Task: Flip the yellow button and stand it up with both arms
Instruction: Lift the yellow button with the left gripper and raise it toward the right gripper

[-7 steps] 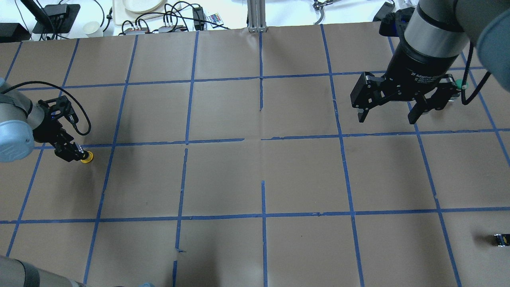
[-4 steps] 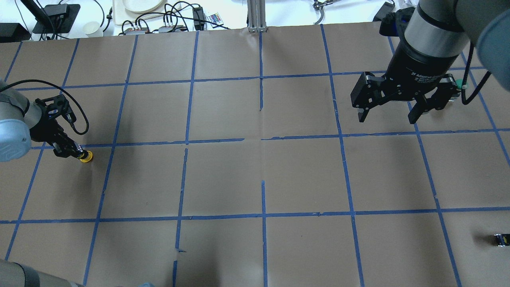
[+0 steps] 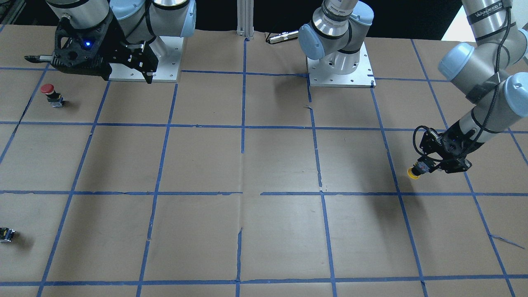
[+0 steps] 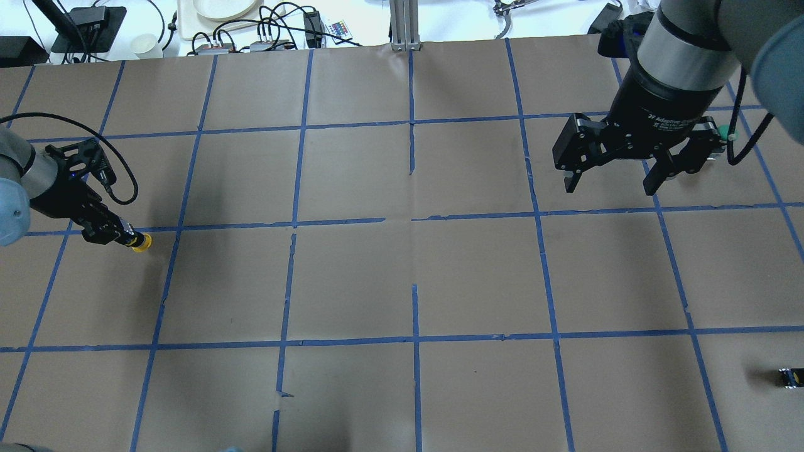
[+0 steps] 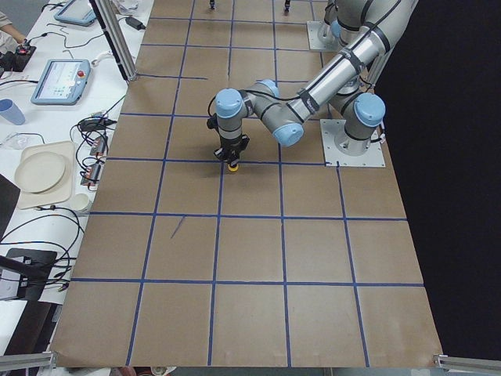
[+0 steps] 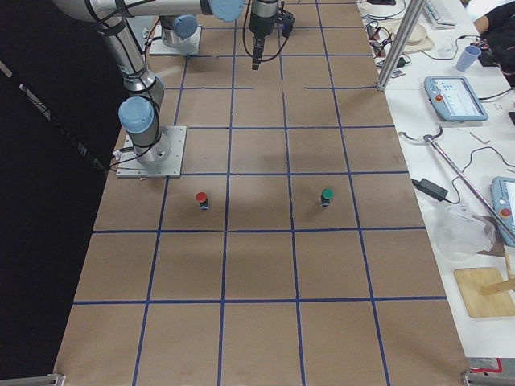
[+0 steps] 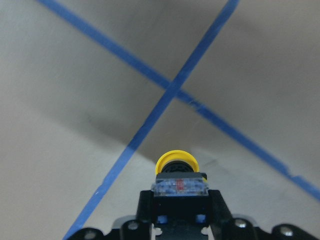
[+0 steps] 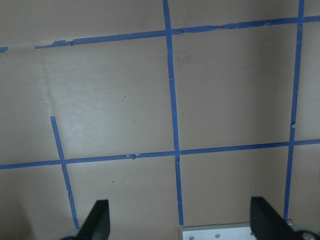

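We see the left gripper (image 4: 121, 237) grasping the yellow button (image 4: 142, 242) by its body (cap outward) at far left; the right gripper (image 4: 610, 186) hangs released at right.

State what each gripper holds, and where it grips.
Left gripper holds the yellow button by its black body, cap sticking out; right gripper is open and empty.

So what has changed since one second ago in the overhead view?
The left tool shut on the yellow button and lifted it slightly, staying at about the same spot. The right tool stayed open and in place; the small black block did not move.
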Controlling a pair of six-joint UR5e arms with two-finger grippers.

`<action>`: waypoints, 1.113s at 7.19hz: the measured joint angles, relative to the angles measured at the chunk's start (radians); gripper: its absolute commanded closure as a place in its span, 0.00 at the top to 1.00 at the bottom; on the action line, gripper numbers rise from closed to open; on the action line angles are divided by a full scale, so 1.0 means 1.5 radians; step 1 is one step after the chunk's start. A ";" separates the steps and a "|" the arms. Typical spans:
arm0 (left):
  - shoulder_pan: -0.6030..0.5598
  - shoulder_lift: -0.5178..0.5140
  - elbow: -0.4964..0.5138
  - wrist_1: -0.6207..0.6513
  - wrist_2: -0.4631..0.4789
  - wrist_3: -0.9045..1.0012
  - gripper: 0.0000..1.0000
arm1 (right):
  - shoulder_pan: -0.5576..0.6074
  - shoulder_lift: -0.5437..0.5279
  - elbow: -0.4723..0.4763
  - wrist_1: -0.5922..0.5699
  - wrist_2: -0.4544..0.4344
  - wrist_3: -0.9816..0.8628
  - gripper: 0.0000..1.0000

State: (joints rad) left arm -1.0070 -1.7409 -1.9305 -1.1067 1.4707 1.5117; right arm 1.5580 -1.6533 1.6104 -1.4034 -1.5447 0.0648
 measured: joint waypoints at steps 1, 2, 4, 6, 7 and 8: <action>-0.003 0.037 -0.001 -0.072 -0.076 -0.008 0.19 | -0.003 0.000 -0.001 0.000 0.004 0.000 1.00; -0.013 0.063 -0.002 -0.128 -0.148 -0.013 0.16 | -0.010 0.001 -0.003 0.000 0.019 0.000 1.00; -0.063 0.088 -0.002 -0.206 -0.296 -0.081 0.14 | -0.051 0.002 -0.009 0.011 0.068 0.002 1.00; -0.134 0.123 -0.004 -0.246 -0.457 -0.211 0.11 | -0.132 0.004 -0.019 0.058 0.174 0.024 1.00; -0.174 0.146 -0.005 -0.251 -0.528 -0.293 0.11 | -0.160 0.006 -0.022 0.074 0.227 0.069 1.00; -0.210 0.168 -0.005 -0.251 -0.587 -0.378 0.09 | -0.172 0.009 -0.023 0.081 0.278 0.141 1.00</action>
State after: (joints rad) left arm -1.3222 -1.4886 -1.9384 -1.4839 0.5899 0.9447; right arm 1.3001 -1.6401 1.5762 -1.2815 -1.1272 0.2768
